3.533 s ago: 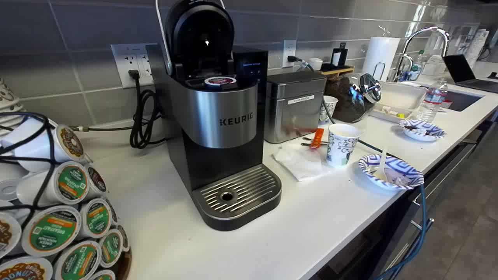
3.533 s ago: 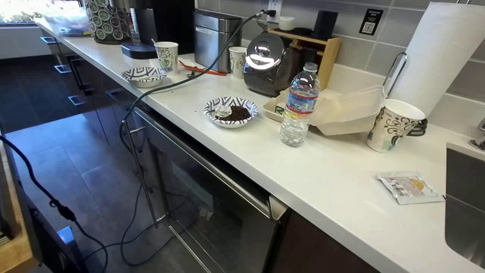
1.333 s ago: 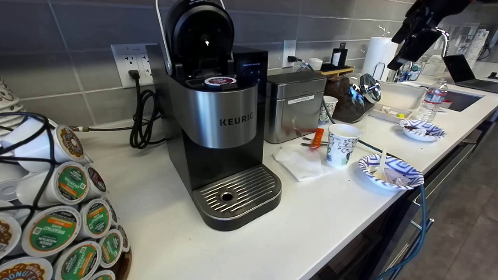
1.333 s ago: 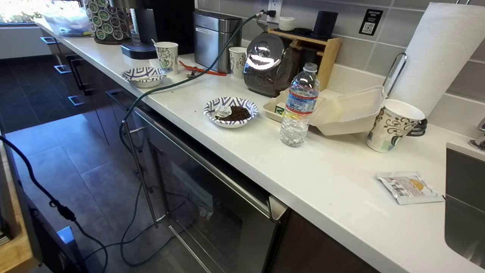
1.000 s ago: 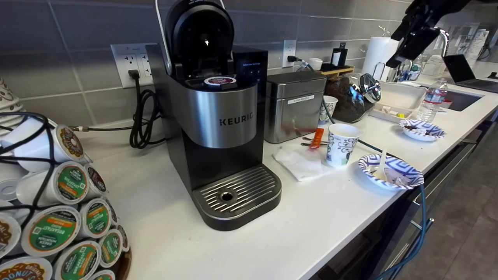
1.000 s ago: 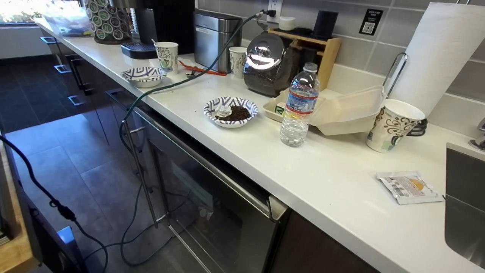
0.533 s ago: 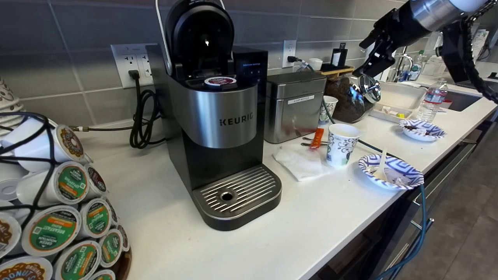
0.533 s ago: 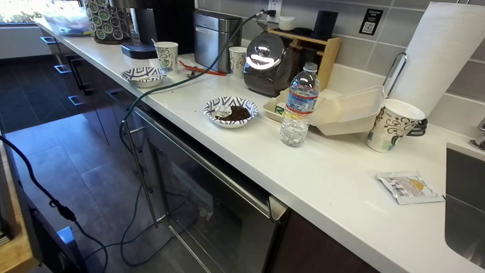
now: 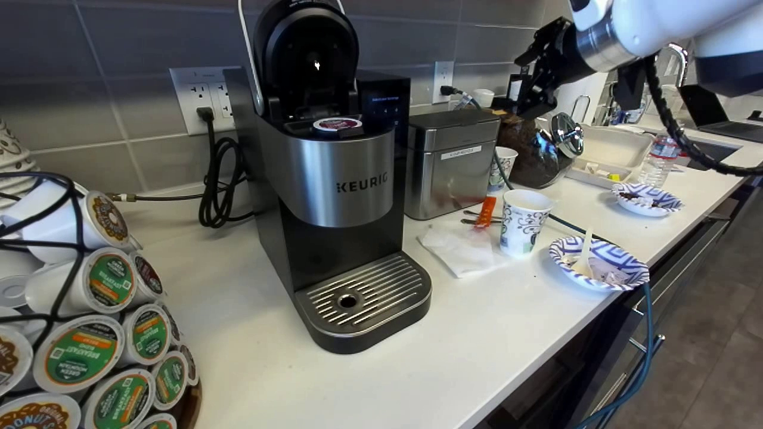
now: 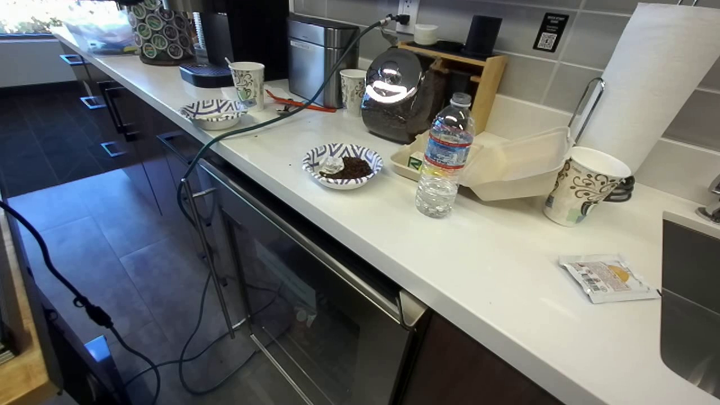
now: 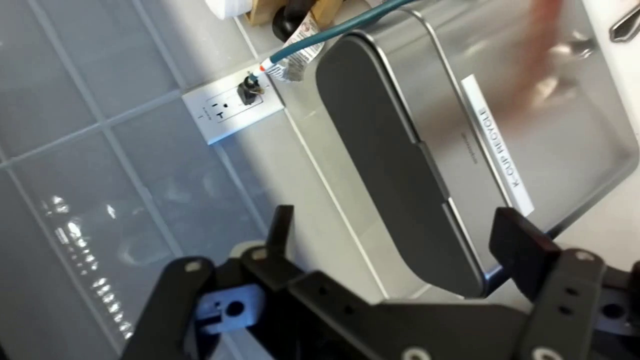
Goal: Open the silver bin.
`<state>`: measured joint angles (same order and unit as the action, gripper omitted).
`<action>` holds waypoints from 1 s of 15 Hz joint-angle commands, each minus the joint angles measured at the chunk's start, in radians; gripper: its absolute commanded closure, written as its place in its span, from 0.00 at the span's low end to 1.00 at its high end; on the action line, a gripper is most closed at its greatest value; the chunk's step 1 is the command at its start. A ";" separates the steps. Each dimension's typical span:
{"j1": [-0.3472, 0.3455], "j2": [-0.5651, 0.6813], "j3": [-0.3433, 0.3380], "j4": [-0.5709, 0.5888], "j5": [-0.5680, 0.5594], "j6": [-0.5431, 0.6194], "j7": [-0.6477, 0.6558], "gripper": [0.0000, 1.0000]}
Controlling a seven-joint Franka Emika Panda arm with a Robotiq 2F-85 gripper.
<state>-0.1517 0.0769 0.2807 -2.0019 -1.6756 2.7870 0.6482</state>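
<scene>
The silver bin [image 9: 450, 179] is a brushed steel box standing on the counter beside the coffee machine, also seen in an exterior view [image 10: 315, 64]. Its lid is down. In the wrist view the bin [image 11: 385, 165] shows its dark lid top and a "K-CUP RECYCLE" label on its front. My gripper [image 9: 523, 83] is in the air, to the right of the bin and higher than its lid in that view. In the wrist view the gripper [image 11: 394, 222] has its fingers wide apart with nothing between them. The bin lies beyond the fingers; no contact is visible.
The Keurig coffee machine [image 9: 337, 179] stands beside the bin. A glass jar [image 9: 530, 149] and a paper cup [image 10: 353, 90] are on its other side. A blue-green cable [image 10: 332, 73] runs from the outlet past the bin. Another cup [image 9: 524, 220] stands in front.
My arm has come in from the upper right of an exterior view and moved left toward the bin, with more of the white arm showing. The bin and the counter things have not moved.
</scene>
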 commanded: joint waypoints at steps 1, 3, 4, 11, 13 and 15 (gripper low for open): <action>0.004 0.016 0.002 0.000 -0.007 -0.006 0.004 0.00; 0.006 0.028 0.003 0.002 -0.009 -0.007 0.004 0.00; 0.011 0.036 0.001 0.007 -0.068 -0.050 0.019 0.00; -0.028 0.102 -0.014 0.052 -0.442 0.194 0.164 0.00; -0.037 0.132 0.005 0.111 -0.558 0.256 0.257 0.00; -0.035 0.148 0.015 0.146 -0.630 0.229 0.291 0.00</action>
<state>-0.1766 0.1772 0.2705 -1.9313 -2.1881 3.0110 0.8654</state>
